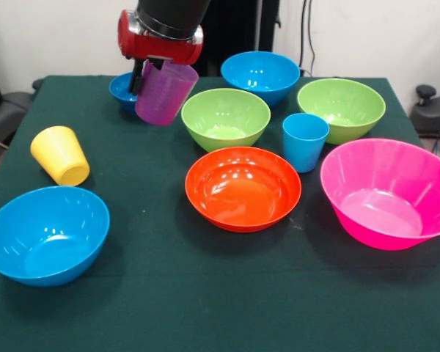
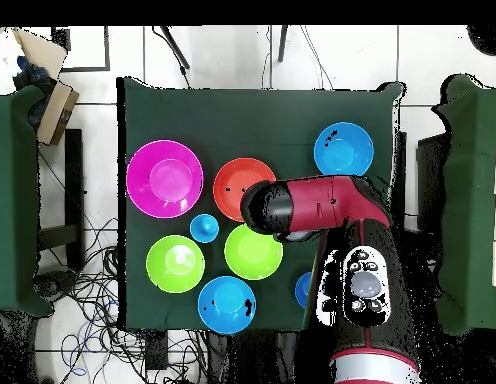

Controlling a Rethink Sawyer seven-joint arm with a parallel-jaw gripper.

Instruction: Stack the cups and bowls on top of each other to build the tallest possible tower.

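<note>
Above the far left part of the green tabletop [image 1: 169,293], we see the gripper [image 1: 148,73] clamped on the purple cup [image 1: 165,94], which hangs tilted in the air just in front of the small dark blue bowl [image 1: 121,89]. On the cloth we count the yellow cup [image 1: 60,155] lying tipped at the left, a light blue bowl [image 1: 45,235] near it, the orange bowl [image 1: 243,188] in the middle and the pink bowl [image 1: 385,192] at the right. Behind them stand two lime green bowls [image 1: 225,117] [image 1: 341,108], the light blue cup [image 1: 305,141] between them, and another light blue bowl [image 1: 260,76] at the back.
</note>
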